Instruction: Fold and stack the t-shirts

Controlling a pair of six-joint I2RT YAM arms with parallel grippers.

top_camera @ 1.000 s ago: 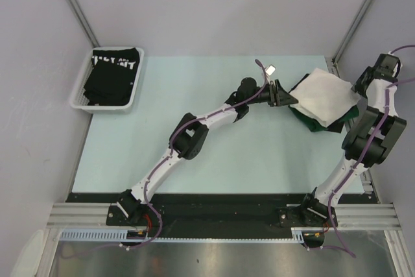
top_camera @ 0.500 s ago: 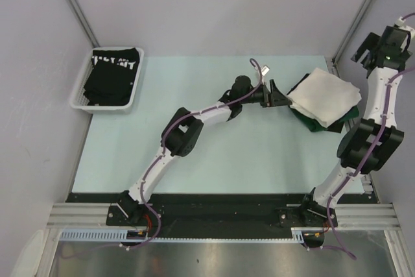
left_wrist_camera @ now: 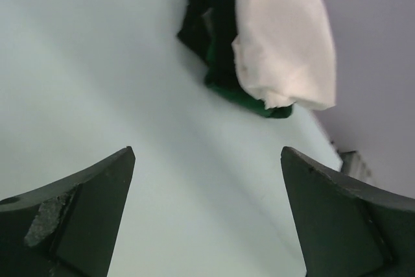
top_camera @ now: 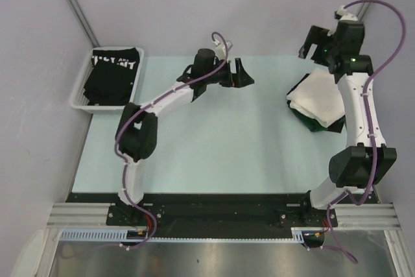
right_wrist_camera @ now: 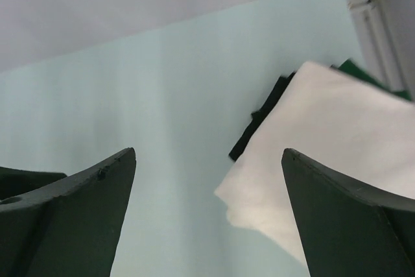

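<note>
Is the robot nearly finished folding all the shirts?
Partly. Done: a folded white t-shirt lies on top of a dark green t-shirt and a black t-shirt, stacked at the right of the table. In hand: nothing, both jaws are open and empty. Left: the black lettered t-shirt sits in the basket, not on the stack yet.

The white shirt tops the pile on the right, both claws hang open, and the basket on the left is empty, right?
Not empty: the top external view shows the basket holding a black t-shirt with white lettering. The rest stands.
</note>
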